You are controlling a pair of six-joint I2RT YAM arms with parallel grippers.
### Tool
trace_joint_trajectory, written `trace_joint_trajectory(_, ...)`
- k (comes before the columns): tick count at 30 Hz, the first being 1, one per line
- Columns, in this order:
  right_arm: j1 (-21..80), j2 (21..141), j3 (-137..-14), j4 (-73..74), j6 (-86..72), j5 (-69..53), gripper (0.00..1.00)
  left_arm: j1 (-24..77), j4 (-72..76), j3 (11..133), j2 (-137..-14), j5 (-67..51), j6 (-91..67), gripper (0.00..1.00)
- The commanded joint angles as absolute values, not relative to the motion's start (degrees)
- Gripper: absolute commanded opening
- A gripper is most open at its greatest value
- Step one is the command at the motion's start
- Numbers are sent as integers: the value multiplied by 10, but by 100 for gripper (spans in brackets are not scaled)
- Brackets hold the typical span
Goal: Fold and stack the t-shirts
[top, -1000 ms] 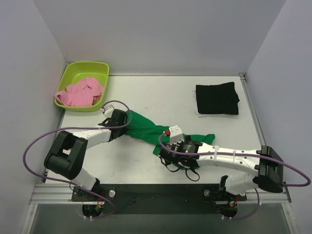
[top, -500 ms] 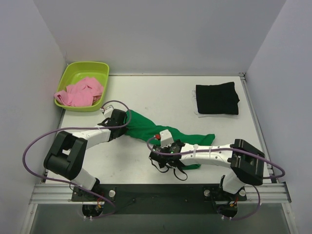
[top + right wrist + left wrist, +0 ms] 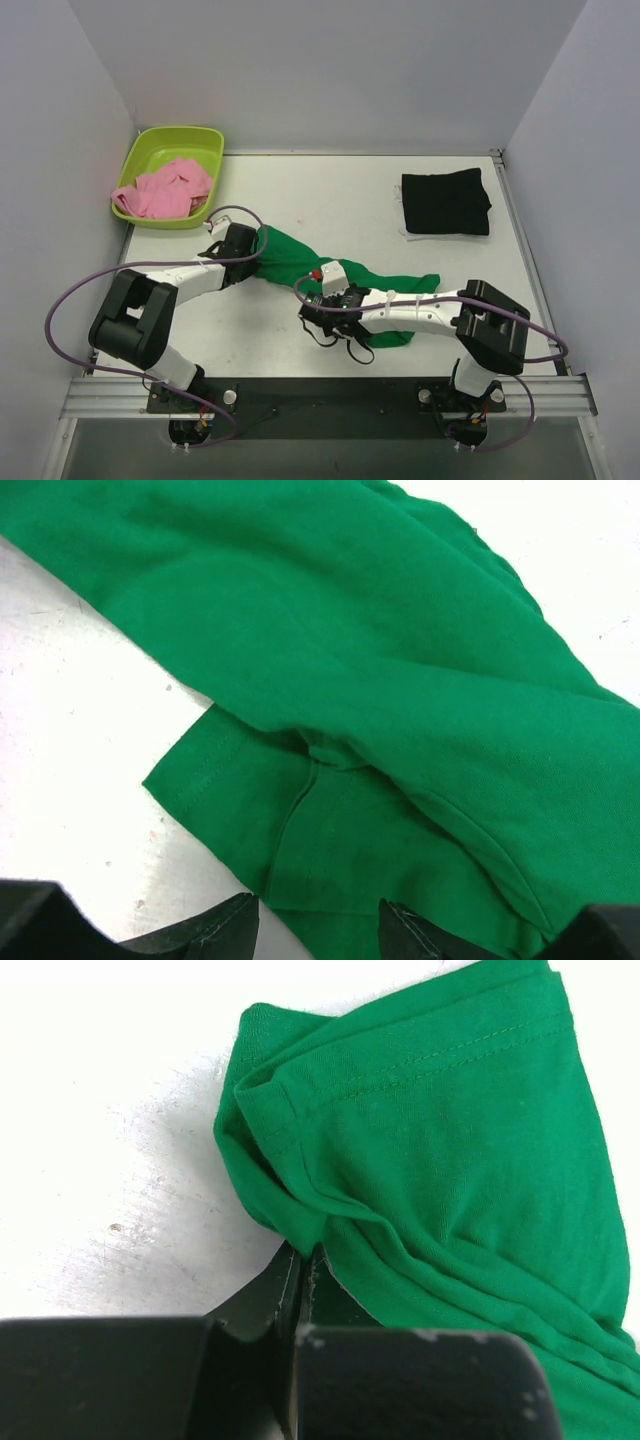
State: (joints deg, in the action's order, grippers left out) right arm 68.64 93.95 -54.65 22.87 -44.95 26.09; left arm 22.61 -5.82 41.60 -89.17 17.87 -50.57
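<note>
The bright green t-shirt lies crumpled in a band across the table's middle. My left gripper is shut on its left end; in the left wrist view the jaws pinch a fold of green cloth. My right gripper is open over the shirt's lower edge; in the right wrist view the fingertips straddle a hemmed green sleeve lying flat. The black t-shirt lies folded at the far right. The pink t-shirt is bunched in the tub.
A lime-green plastic tub stands at the far left corner of the table. White walls close in on the left, right and back. Purple cables loop from both arms near the front edge.
My right gripper has moved left along the green shirt's lower edge, towards the sleeve. My left gripper has kept its hold and place.
</note>
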Motion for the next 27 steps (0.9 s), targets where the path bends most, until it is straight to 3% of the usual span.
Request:
trace_joint_trajectory(1,679,950,-562,228,-446,264,49,217,-68,411,-880,180,-495,0)
trace_joint_trajectory(19,658,980,-555,190,-440,227,29,210,-66,410,-880,178,-492,0)
trace_joint_trajectory(25,655,981,-552,185,-439,223,14,208,-65,409,-877,178,-493,0)
trace_joint_trajectory(27,655,980,-552,186,-439,223,4,208,-64,408,-877,178,-492,0)
